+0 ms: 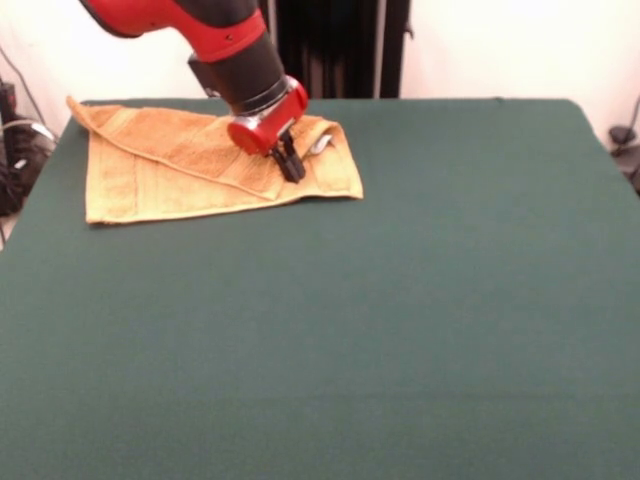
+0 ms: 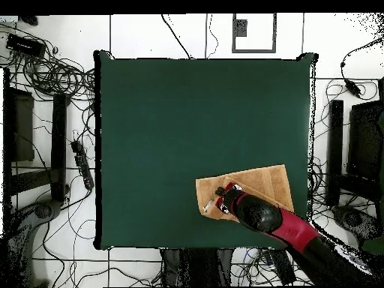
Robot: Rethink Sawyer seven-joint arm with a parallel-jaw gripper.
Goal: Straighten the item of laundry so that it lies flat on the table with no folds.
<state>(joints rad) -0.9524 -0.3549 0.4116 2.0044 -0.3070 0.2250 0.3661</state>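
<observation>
- Towel (image 1: 170,165) lies in the table (image 1: 400,300) corner, at far left in the front view; a diagonal fold crosses it, with the upper layer doubled over.
- Gripper (image 1: 291,165) is tilted, its tips touching the towel at the fold's lower end.
- The fingers appear pressed close together; whether they pinch fabric cannot be determined.

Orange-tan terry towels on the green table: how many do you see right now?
1. The orange-tan terry towel lies folded over itself at a corner of the green cloth-covered table, under the red and black gripper. Nothing suggests another beneath it.
</observation>
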